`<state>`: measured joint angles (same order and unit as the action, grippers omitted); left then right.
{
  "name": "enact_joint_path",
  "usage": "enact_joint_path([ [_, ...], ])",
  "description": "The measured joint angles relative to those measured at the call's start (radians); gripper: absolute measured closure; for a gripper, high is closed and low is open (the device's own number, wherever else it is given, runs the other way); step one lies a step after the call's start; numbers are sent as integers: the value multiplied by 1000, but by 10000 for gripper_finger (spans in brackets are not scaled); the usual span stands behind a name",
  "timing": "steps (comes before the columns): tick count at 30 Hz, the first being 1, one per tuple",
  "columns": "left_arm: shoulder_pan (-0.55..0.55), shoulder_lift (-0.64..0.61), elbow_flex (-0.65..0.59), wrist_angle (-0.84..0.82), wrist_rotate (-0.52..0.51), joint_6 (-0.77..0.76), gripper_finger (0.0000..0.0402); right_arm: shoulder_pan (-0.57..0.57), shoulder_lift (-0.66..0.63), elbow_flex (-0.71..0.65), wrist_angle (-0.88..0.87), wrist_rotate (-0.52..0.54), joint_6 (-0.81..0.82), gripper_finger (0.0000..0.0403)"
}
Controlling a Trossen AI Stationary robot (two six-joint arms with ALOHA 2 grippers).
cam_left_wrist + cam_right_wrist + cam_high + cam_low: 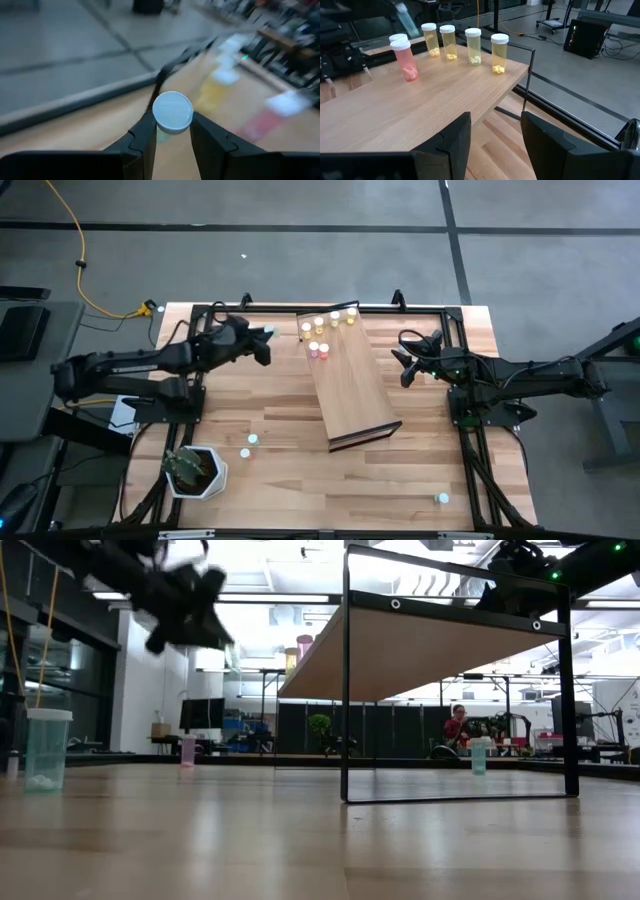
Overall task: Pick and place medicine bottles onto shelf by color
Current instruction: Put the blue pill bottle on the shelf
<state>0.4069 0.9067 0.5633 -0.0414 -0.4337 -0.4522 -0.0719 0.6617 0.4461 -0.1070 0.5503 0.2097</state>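
The shelf [355, 395] stands tilted across the middle of the table. Several yellow bottles [328, 320] and two pink bottles [318, 350] stand upright on its far end; they also show in the right wrist view, yellow bottles [473, 46] and pink bottles [406, 60]. My left gripper [268, 335] is just left of the shelf's far end, shut on a teal-green bottle with a white cap [172, 112]. My right gripper [402, 365] is open and empty to the right of the shelf, its fingers apart in the right wrist view [495, 122]. My left gripper pinches the teal-green bottle between its two fingers [145, 135], on the body just below the cap [162, 135]. The cap faces back toward the wrist. The bottle is lifted clear of the table and the shelf, and shows tilted in the right wrist view [406, 21].
Two loose bottles [249, 445] stand on the table near a potted plant [195, 470] at the near left. Another bottle [442, 498] stands at the near right. The shelf's dark frame [345, 680] rises at its near end. Bare board lies along the shelf's near half [420, 110].
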Motion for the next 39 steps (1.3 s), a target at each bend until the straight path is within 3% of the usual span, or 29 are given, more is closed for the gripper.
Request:
enact_joint_path([
  [3,-86,-32,53,14,-31,51,305,0,0,0,0,0,9,237],
  [7,-226,-3,122,72,19,131,305,0,0,0,0,0,11,237],
  [12,-400,138,221,126,-4,224,305,0,0,0,0,0,18,237],
  [16,-466,286,314,110,2,253,305,0,0,0,0,0,18,237],
  [20,-488,418,401,28,19,250,305,0,0,0,0,0,18,237],
  [25,-476,503,520,-140,-50,239,305,0,0,0,0,0,17,237],
  [34,-434,523,547,-305,-47,147,305,0,0,0,-1,0,10,237],
  [39,-410,522,547,-275,26,155,305,0,0,0,0,0,10,237],
])
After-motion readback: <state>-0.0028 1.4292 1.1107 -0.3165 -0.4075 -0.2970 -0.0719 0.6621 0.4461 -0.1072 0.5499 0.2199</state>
